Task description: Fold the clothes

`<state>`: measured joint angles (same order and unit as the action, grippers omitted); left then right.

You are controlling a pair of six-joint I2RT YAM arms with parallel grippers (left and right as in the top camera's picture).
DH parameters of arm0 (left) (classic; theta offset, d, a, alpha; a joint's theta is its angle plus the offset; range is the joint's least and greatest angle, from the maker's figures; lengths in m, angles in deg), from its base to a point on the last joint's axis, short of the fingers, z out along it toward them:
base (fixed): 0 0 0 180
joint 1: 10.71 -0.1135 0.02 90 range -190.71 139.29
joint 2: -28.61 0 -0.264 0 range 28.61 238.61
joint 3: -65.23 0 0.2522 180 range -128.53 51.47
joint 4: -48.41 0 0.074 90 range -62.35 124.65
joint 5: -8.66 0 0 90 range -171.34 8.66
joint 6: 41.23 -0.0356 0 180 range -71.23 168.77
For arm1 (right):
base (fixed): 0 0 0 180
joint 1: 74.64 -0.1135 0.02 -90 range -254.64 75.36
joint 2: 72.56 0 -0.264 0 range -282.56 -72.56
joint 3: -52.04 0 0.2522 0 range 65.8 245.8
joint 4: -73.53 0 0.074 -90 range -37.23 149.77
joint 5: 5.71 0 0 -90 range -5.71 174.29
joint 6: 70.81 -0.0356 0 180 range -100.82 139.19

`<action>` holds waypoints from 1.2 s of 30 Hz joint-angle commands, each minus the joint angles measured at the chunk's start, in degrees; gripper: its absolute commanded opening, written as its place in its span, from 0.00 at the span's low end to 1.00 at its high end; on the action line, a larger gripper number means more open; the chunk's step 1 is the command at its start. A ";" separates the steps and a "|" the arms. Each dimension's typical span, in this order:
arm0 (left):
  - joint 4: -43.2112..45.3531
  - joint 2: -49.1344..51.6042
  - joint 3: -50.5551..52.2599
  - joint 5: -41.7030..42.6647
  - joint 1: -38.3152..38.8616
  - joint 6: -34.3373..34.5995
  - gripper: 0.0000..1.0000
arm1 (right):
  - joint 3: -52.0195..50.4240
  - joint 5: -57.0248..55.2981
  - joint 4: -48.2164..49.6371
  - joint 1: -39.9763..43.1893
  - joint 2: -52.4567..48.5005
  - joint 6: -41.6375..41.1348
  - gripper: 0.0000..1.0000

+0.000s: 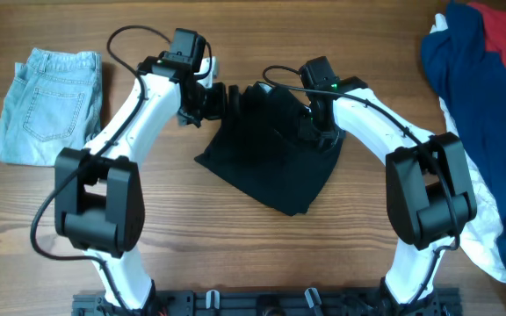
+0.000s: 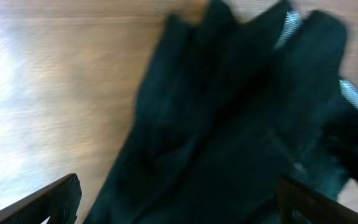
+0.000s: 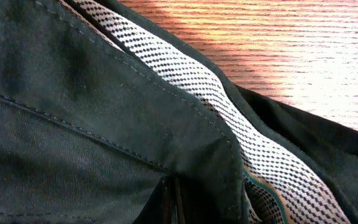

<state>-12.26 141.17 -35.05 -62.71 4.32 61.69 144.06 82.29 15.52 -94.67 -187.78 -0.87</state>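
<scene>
Evidently limp, the black garment [image 1: 275, 171] ahead of my spread left pincer [image 2: 178, 185] wants a hem grip; right pincer [image 1: 316, 133] shut.

Setting: robotics lab bench. Evidence: wood-grain tabletop [image 1: 235, 254]; white-and-black left arm [image 1: 104, 189] and right arm [image 1: 424, 189] fixed to a black base rail [image 1: 262, 305]; loose black cable [image 1: 135, 29]; clothes pile [image 1: 477, 105] staged at one edge.

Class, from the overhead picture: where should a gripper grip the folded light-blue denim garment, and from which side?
Pinch the right edge of the light-blue denim garment, approaching from the middle of the table. It lies flat and folded, so only an edge offers layers to pinch, and that edge faces the left gripper, likely the easier reach.
</scene>
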 commanded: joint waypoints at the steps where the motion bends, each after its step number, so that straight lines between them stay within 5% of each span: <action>1: 3.69 2.84 0.04 9.20 -0.31 -7.21 1.00 | 0.81 -2.45 -0.11 0.72 -0.74 0.59 0.04; 10: 11.17 6.97 0.04 9.46 -0.31 -9.75 1.00 | 0.81 -2.47 0.00 0.72 -0.74 0.59 0.04; 25: 9.62 12.74 0.04 15.39 4.11 -9.79 0.95 | 0.81 -2.47 0.04 0.72 -0.74 0.59 0.04; 27: 9.73 13.07 0.04 15.15 5.62 -10.23 0.88 | 0.81 -2.47 -0.07 0.72 -0.74 0.61 0.04; 32: 9.97 13.07 0.04 11.58 7.28 -11.04 0.40 | 0.81 -2.47 -0.42 0.72 -0.74 0.61 0.04; 36: 9.88 12.85 0.02 11.45 6.75 -11.02 0.19 | 0.81 -2.45 -1.03 0.72 -0.44 0.57 0.04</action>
<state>-2.30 153.34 -35.05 -51.25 11.12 51.14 144.06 81.20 15.04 -94.08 -187.78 -0.87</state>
